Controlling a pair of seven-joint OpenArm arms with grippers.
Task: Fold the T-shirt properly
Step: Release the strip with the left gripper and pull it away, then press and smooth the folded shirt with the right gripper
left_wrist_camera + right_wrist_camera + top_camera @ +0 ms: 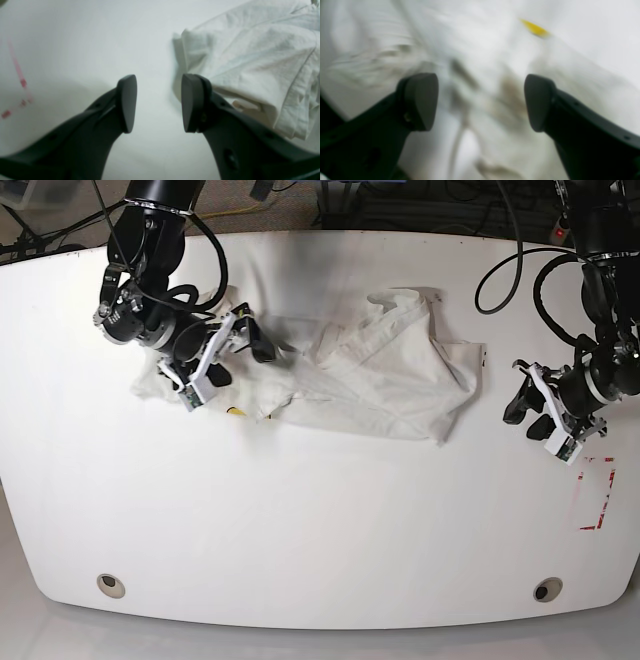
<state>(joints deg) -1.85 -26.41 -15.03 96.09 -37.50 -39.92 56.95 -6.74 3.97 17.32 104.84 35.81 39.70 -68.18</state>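
Both end effectors hang over the white desk (320, 520) with nothing between their pads. On the left side of the base view, the right end effector (240, 352) hangs well above the crumpled left part of the T-shirt (385, 380), its jaws spread wide; its wrist view is blurred, showing off-white cloth beneath the gap and a small yellow patch label (535, 28) on the far right of that cloth. The pads do not touch the fabric. On the right side of the base view, the left end effector (528, 412) hovers over bare desk, apart from the shirt's right edge, jaws parted and empty; in its wrist view a folded edge of the cloth lies just beside the right-hand pad. The shirt lies bunched and wrinkled across the far middle of the desk. Red tape marks (595, 495) sit on the desk near the right edge.
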